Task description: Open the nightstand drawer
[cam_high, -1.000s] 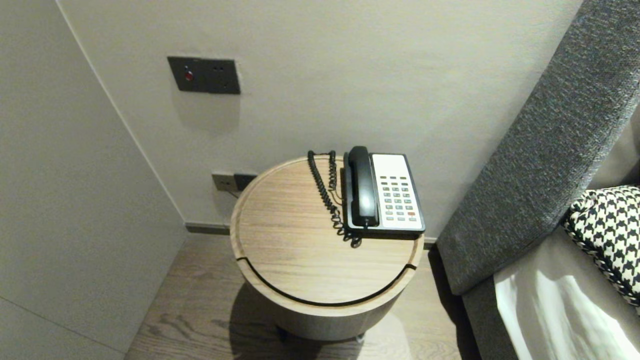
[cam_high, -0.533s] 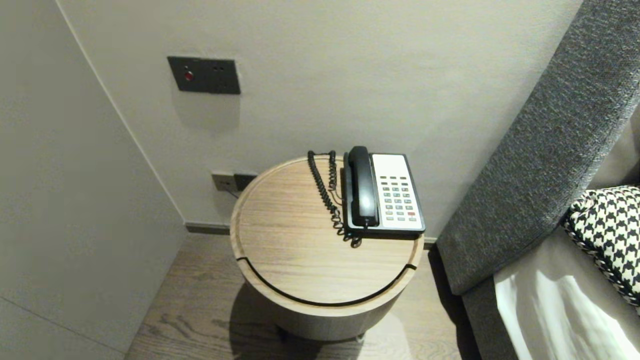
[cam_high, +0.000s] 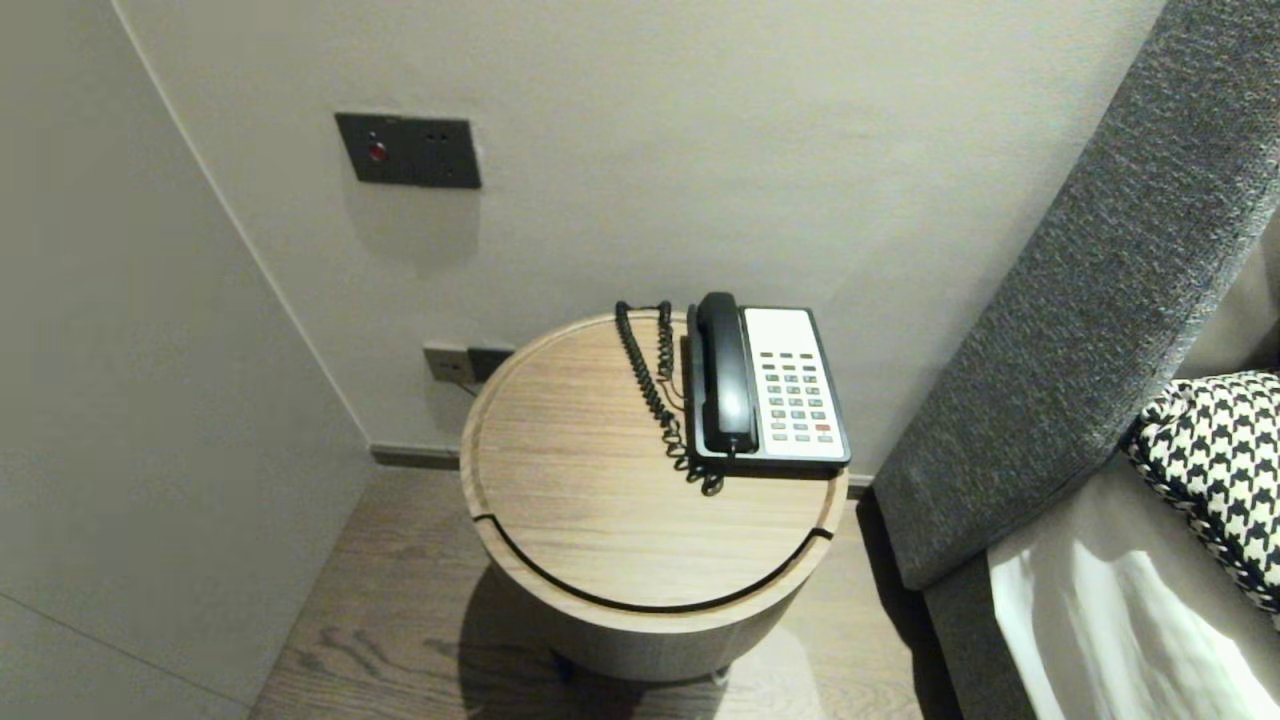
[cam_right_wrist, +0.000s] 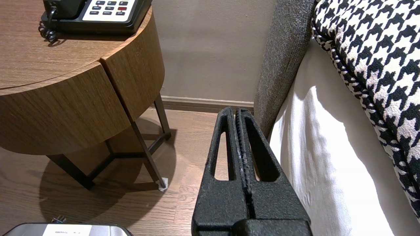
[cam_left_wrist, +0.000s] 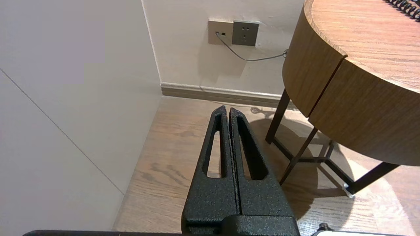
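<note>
A desk telephone (cam_high: pixel 780 390) with a white keypad face sits at the back right of a round wooden side table (cam_high: pixel 600 520). Its black handset (cam_high: pixel 725 375) rests in the cradle, and the coiled cord (cam_high: pixel 655 390) trails beside it on the tabletop. Neither arm shows in the head view. My left gripper (cam_left_wrist: pixel 227 109) hangs shut and empty low over the floor, to the left of the table (cam_left_wrist: pixel 328 85). My right gripper (cam_right_wrist: pixel 235 110) is shut and empty too, low between the table (cam_right_wrist: pixel 82 95) and the bed. The phone's front edge (cam_right_wrist: pixel 98 16) shows in the right wrist view.
A grey upholstered headboard (cam_high: pixel 1080 300) and a bed with a white sheet (cam_high: pixel 1120 630) and a houndstooth pillow (cam_high: pixel 1220 470) stand on the right. Walls close the corner behind and to the left. A switch panel (cam_high: pixel 407 150) and wall sockets (cam_left_wrist: pixel 233 32) with a cable are on the back wall.
</note>
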Available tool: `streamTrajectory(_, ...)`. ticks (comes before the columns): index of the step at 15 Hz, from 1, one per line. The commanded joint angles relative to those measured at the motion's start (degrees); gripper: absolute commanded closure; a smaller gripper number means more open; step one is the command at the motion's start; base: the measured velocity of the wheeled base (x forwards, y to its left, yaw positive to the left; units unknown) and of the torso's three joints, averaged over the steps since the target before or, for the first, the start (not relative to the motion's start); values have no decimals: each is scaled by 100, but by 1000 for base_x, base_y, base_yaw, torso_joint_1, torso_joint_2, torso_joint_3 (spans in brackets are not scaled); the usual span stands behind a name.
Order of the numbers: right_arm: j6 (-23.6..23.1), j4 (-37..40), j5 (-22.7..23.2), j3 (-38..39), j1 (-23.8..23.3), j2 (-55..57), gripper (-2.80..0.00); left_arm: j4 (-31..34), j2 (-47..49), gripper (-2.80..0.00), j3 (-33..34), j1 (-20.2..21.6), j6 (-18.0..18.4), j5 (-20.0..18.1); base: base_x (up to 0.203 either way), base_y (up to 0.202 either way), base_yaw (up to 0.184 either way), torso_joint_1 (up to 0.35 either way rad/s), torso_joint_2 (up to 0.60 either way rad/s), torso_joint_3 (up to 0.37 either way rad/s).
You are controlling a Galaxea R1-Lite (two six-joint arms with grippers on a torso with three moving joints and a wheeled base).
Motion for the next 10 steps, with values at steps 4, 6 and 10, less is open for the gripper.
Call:
streamTrajectory(4, -15, -3, 2, 70, 2, 8, 0, -2, 1, 0, 2, 0, -2, 3, 0, 0, 0, 0, 0, 0)
streamTrajectory(6, -24, -3, 10, 70, 2, 8, 0, -2, 1, 0, 2, 3, -2, 3, 0, 0, 0, 0, 0, 0)
streamTrajectory(10, 11, 6, 2, 70, 2, 8, 0, -2, 1, 0, 2, 5, -2, 3, 0, 0, 0, 0, 0, 0)
